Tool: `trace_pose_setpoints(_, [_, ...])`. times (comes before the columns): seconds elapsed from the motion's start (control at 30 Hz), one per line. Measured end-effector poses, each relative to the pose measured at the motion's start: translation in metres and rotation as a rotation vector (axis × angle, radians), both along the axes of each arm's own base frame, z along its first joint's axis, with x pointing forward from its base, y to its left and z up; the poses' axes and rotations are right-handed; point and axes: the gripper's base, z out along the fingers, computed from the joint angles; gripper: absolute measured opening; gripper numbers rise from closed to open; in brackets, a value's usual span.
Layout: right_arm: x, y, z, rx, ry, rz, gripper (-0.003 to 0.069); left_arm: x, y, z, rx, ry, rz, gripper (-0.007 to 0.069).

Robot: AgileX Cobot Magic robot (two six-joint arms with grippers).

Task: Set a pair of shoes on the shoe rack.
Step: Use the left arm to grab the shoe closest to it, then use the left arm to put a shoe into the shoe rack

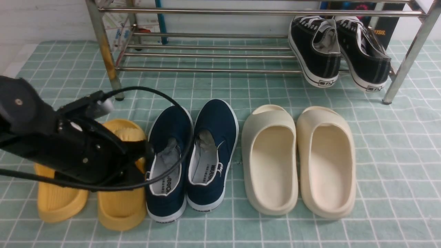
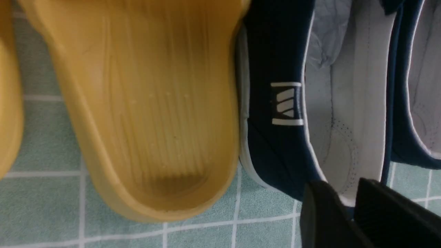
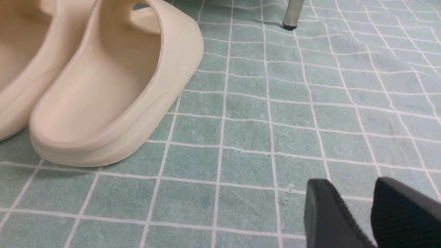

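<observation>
Cloth (image 1: pixel 396 155) in pale green with a white grid covered the floor. Across 12 o'clock stood the low, wide chrome-steel shoe rack (image 1: pixel 206 70). Its bottom bars were bare except for black lace-up sneakers (image 1: pixel 339 51) with white soles leaning at 1 o'clock, so there was open room toward 11 o'clock.

Cream foam slides (image 1: pixel 268 162) lay at 3 o'clock. They were well apart from the right gripper (image 3: pixel 355 196), whose fingers stood apart over bare cloth and held nothing, probably parked out of the way. Yellow ribbed slides (image 1: pixel 120 206) lay at 8 o'clock, one just beside the nearer navy sole.

The pair of navy-blue canvas slip-on shoes (image 1: pixel 217 124) with white rubber soles sat on the cloth at 6 o'clock, toes toward the rack and not yet on it. The left gripper (image 2: pixel 347 198) hung at the heel of the 7 o'clock shoe, likely because the stiff collar offered a grip. Its fingers showed only a narrow gap, and whether they pinched the rim could not be told.
</observation>
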Motion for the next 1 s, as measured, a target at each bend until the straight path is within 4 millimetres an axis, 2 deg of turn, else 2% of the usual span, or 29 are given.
trace_pose_setpoints(0.07, [0.000,0.000,0.000,0.000,0.000,0.000,0.0239,0.007,-0.009,-0.004,0.029,0.003,-0.020,0.0246])
trace_pose_setpoints(0.1, [0.000,0.000,0.000,0.000,0.000,0.000,0.0239,0.007,-0.010,-0.005,0.034,0.007,-0.022,0.0252])
trace_pose_setpoints(0.13, [0.000,0.000,0.000,0.000,0.000,0.000,0.0239,0.016,-0.017,-0.007,0.069,0.009,-0.027,0.0297])
trace_pose_setpoints(0.27, [0.000,0.000,0.000,0.000,0.000,0.000,0.0239,0.037,-0.023,-0.018,0.170,0.018,-0.016,0.0314])
trace_pose_setpoints(0.4, [0.000,0.000,0.000,0.000,0.000,0.000,0.0239,0.049,-0.023,-0.029,0.227,0.041,0.007,0.0259])
trace_pose_setpoints(0.5, [0.000,0.000,0.000,0.000,0.000,0.000,0.0239,0.056,-0.026,-0.042,0.236,0.064,0.024,0.0157])
trace_pose_setpoints(0.53, [0.000,0.000,0.000,0.000,0.000,0.000,0.0239,0.056,-0.026,-0.043,0.236,0.065,0.024,0.0150])
trace_pose_setpoints(0.6, [0.000,0.000,0.000,0.000,0.000,0.000,0.0239,0.058,-0.028,-0.043,0.235,0.070,0.028,0.0052])
trace_pose_setpoints(0.63, [0.000,0.000,0.000,0.000,0.000,0.000,0.0239,0.058,-0.028,-0.043,0.236,0.071,0.027,0.0052])
trace_pose_setpoints(0.67, [0.000,0.000,0.000,0.000,0.000,0.000,0.0239,0.060,-0.028,-0.039,0.236,0.067,0.028,0.0017])
trace_pose_setpoints(0.73, [0.000,0.000,0.000,0.000,0.000,0.000,0.0239,0.061,-0.028,-0.025,0.234,0.054,0.028,0.0019])
trace_pose_setpoints(0.9, [0.000,0.000,0.000,0.000,0.000,0.000,0.0239,0.071,-0.029,0.028,0.237,-0.026,0.024,0.0020])
trace_pose_setpoints(1.0, [0.000,0.000,0.000,0.000,0.000,0.000,0.0239,0.085,-0.032,0.058,0.226,-0.123,0.030,0.0020])
